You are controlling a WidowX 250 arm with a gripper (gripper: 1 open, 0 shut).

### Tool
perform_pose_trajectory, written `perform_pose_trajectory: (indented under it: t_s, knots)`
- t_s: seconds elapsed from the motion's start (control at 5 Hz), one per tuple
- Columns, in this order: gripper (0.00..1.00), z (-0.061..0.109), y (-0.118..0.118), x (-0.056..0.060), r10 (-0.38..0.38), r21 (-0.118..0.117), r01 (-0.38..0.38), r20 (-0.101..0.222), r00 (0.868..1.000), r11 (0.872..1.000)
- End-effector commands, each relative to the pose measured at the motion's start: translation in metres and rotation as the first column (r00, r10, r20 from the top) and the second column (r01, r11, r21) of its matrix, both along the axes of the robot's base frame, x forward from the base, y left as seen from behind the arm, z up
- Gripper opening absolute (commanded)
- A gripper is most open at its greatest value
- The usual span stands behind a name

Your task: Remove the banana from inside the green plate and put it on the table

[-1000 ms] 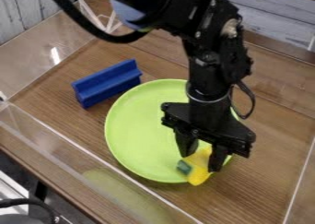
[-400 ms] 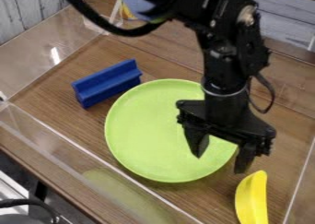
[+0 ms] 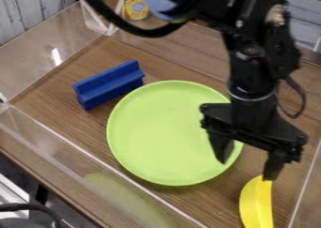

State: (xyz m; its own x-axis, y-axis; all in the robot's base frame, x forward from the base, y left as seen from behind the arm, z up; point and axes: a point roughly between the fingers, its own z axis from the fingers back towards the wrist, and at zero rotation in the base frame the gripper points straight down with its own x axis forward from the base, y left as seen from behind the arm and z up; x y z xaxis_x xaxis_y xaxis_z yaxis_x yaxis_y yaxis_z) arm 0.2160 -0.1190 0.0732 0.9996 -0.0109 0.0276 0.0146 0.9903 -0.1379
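Banana on table, lengthwise near-vertical

- A brown wood-grain table with dark streaks fills the view, with clear acrylic walls along its edges.
- A large round green plate with a shallow raised rim sits on the table near its middle.
- A blue block lies on the wood just beside the plate's upper-left rim.
- A small yellow banana lies on the table at the lower right, just outside the plate's rim.
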Motion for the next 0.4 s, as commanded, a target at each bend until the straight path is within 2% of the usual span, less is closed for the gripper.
perform_pose_trajectory:
  t_s: [0.0,0.2]
  knots:
    - [1.0,0.0062,-0.0136,0.0072,-0.006,-0.028,0.007,0.044,0.999,1.0]
    - [1.0,-0.0002,-0.0227,0.0072,-0.005,-0.04,0.007,0.05,0.999,0.999]
